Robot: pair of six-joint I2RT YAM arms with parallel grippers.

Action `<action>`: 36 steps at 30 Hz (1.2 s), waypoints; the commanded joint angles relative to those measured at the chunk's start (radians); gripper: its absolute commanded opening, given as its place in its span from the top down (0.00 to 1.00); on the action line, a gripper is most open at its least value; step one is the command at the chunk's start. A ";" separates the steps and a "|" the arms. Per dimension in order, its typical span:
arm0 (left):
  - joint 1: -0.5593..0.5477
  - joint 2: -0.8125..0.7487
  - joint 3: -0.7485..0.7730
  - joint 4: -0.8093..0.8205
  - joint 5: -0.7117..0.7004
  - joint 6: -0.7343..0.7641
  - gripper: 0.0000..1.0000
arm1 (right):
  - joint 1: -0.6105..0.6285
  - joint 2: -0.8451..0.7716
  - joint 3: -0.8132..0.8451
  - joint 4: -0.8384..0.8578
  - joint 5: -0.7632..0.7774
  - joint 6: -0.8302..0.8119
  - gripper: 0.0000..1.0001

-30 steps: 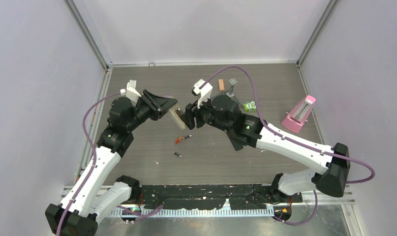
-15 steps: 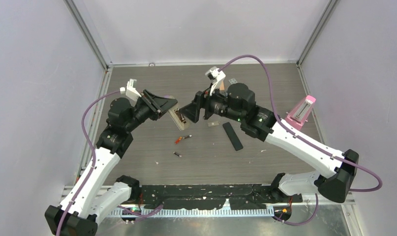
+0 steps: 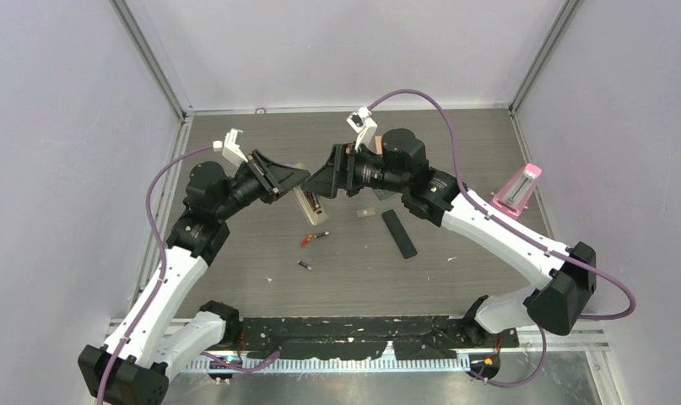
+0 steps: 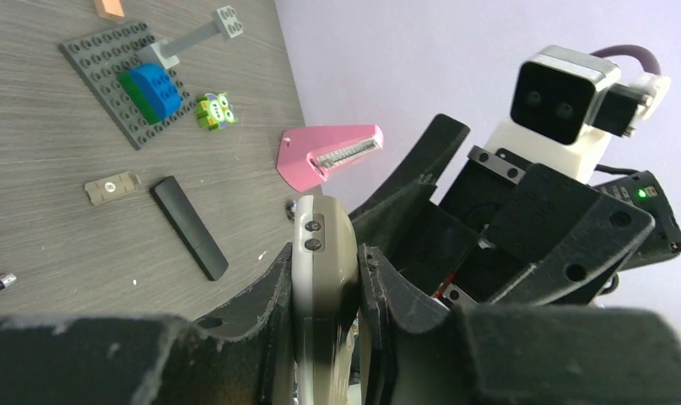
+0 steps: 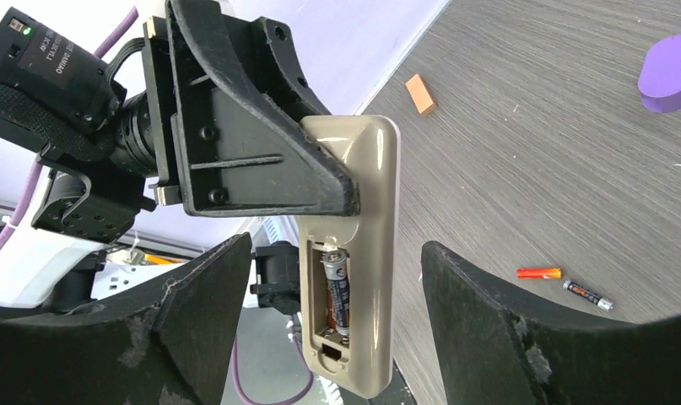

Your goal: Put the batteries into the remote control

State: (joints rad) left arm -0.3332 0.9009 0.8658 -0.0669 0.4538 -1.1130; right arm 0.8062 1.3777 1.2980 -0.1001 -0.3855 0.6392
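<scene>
My left gripper (image 3: 294, 179) is shut on a beige remote (image 3: 306, 202) and holds it above the table with its open battery bay turned to my right gripper. In the right wrist view one dark battery (image 5: 337, 291) sits in the bay of the remote (image 5: 366, 194). My right gripper (image 3: 321, 182) is open and empty, its jaws either side of the remote's lower end without touching it. An orange-red battery (image 3: 306, 242), a dark one (image 3: 321, 234) beside it and another dark one (image 3: 304, 265) lie on the table below. In the left wrist view the remote (image 4: 322, 245) is clamped between the fingers.
A long black bar (image 3: 398, 234) and a small grey piece (image 3: 366, 213) lie right of the batteries. A pink metronome (image 3: 514, 195) stands at the right. A grey brick plate (image 4: 109, 72) with a blue brick (image 4: 155, 89) lies at the back. White walls enclose the table.
My right gripper has risen slightly and turned, opening toward the remote. The black bar it covered now shows. My left gripper has tilted up slightly with the remote.
</scene>
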 commanded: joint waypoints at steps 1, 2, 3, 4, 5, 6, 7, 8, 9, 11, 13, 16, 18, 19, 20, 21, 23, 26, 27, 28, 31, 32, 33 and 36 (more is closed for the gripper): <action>0.006 0.006 0.059 0.061 0.064 0.025 1.00 | -0.010 -0.010 0.017 0.043 -0.043 0.047 0.22; 0.006 0.008 0.060 0.061 0.066 0.024 1.00 | -0.011 -0.011 0.014 0.046 -0.044 0.052 0.23; 0.006 0.009 0.061 0.083 0.067 0.025 1.00 | -0.012 -0.012 0.007 0.055 -0.047 0.055 0.24; 0.006 0.009 0.062 0.088 0.070 0.025 1.00 | -0.017 -0.013 0.002 0.062 -0.052 0.065 0.24; 0.006 0.010 0.062 0.092 0.071 0.023 1.00 | -0.021 -0.015 -0.009 0.075 -0.055 0.072 0.25; 0.006 0.010 0.062 0.094 0.074 0.023 1.00 | -0.026 -0.015 -0.014 0.082 -0.060 0.085 0.25; 0.006 0.010 0.062 0.098 0.075 0.024 1.00 | -0.031 -0.017 -0.025 0.092 -0.062 0.092 0.25; 0.006 0.011 0.061 0.101 0.077 0.024 1.00 | -0.034 -0.019 -0.036 0.107 -0.067 0.105 0.25; 0.006 0.011 0.060 0.108 0.078 0.022 1.00 | -0.038 -0.021 -0.042 0.132 -0.073 0.113 0.23; 0.006 0.013 0.055 0.127 0.084 0.017 1.00 | -0.044 -0.022 -0.057 0.156 -0.082 0.133 0.22; 0.006 0.015 0.049 0.147 0.091 0.007 1.00 | -0.050 -0.022 -0.070 0.178 -0.091 0.157 0.22; 0.006 0.018 0.039 0.174 0.098 -0.005 1.00 | -0.059 -0.026 -0.099 0.226 -0.111 0.186 0.23; 0.006 0.017 0.035 0.190 0.103 -0.005 1.00 | -0.068 -0.029 -0.116 0.262 -0.125 0.208 0.23; 0.006 0.017 0.034 0.198 0.106 -0.005 1.00 | -0.072 -0.030 -0.121 0.273 -0.135 0.222 0.23; 0.006 0.018 0.033 0.204 0.108 -0.004 1.00 | -0.076 -0.029 -0.131 0.294 -0.142 0.229 0.23; 0.006 0.017 0.032 0.206 0.109 -0.004 1.00 | -0.078 -0.029 -0.136 0.303 -0.147 0.241 0.23; 0.006 0.019 0.034 0.208 0.113 0.002 1.00 | -0.081 -0.029 -0.141 0.313 -0.149 0.250 0.23; 0.006 0.021 0.036 0.211 0.118 0.002 1.00 | -0.084 -0.025 -0.146 0.322 -0.156 0.257 0.23; 0.006 0.022 0.036 0.214 0.120 0.000 1.00 | -0.085 -0.022 -0.150 0.325 -0.162 0.264 0.23; 0.006 0.022 0.037 0.218 0.122 0.002 1.00 | -0.087 -0.019 -0.152 0.337 -0.165 0.274 0.23; 0.006 0.022 0.039 0.226 0.125 0.002 1.00 | -0.092 -0.011 -0.162 0.356 -0.179 0.288 0.24; 0.006 0.021 0.040 0.230 0.126 0.002 1.00 | -0.093 -0.007 -0.163 0.360 -0.186 0.291 0.25; 0.006 0.024 0.040 0.234 0.128 0.002 1.00 | -0.093 -0.003 -0.165 0.363 -0.188 0.292 0.25; 0.006 0.025 0.042 0.242 0.131 0.000 1.00 | -0.094 0.007 -0.171 0.382 -0.204 0.305 0.28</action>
State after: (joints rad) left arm -0.3317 0.9272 0.8806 0.0895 0.5552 -1.1141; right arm 0.7174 1.3811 1.1294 0.1989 -0.5522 0.9176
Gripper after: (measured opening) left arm 0.268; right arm 0.730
